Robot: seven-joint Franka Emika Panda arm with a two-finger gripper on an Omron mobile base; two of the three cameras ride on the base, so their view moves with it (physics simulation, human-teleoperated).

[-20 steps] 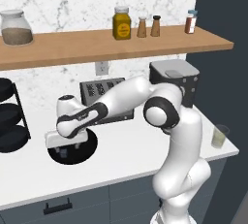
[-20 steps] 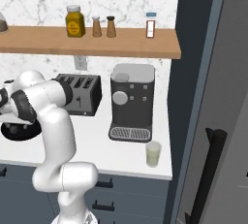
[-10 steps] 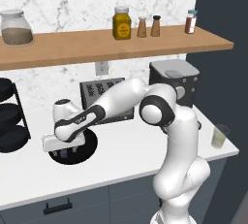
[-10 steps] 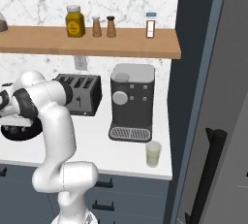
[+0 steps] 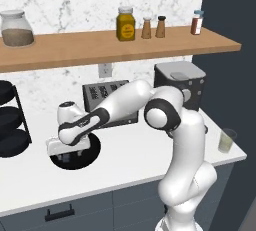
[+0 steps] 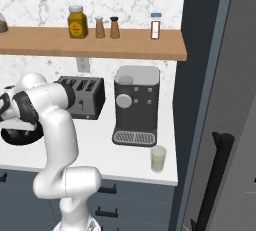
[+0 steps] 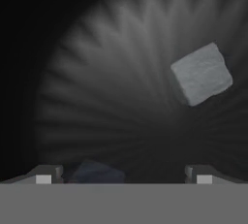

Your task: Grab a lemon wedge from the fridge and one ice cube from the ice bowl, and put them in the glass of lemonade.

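On the wooden shelf (image 5: 115,45) stand five containers: a big glass jar (image 5: 16,27) at the left, an amber jar (image 5: 125,24), two small shakers (image 5: 153,27) and a red-filled spice jar (image 5: 197,22). Below, on the white surface (image 5: 130,160), sit one black tiered rack (image 5: 11,125) cut off by the left edge, one black ice bowl (image 5: 76,154), one toaster (image 5: 104,97) largely hidden behind the arm, one coffee machine (image 5: 179,82) and one glass of lemonade (image 5: 226,140) near the right corner, beside the fridge (image 6: 220,105). The arm reaches left and low, its hand dipped into the bowl. In the hand view the pincer (image 7: 123,175) is spread wide, just above the bowl's ribbed floor; one pale ice cube (image 7: 201,74) lies up and right of it, and a dim bluish shape (image 7: 97,173) between the tips, nearer the left one, is hard to make out. The bowl's inside is dark at the edges.
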